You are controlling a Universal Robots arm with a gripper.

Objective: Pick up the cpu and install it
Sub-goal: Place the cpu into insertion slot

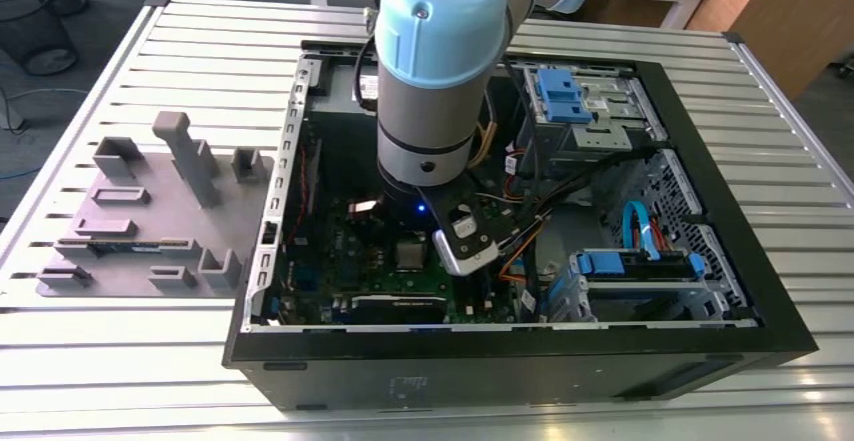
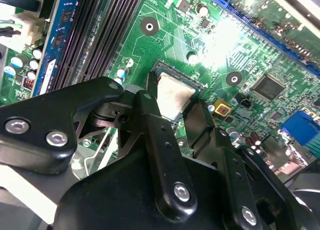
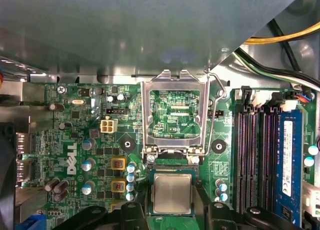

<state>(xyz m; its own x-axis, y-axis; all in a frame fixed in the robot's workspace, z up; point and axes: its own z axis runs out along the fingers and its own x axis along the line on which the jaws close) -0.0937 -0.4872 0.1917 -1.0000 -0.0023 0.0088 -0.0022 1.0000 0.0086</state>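
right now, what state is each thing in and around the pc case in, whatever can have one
cpu, lying flat in the socket, metal top up
socket frame, hinged open, swung back off the socket
computer case, side open, insides exposed
black memory slots, empty
tool, down inside the case, right at the cpu
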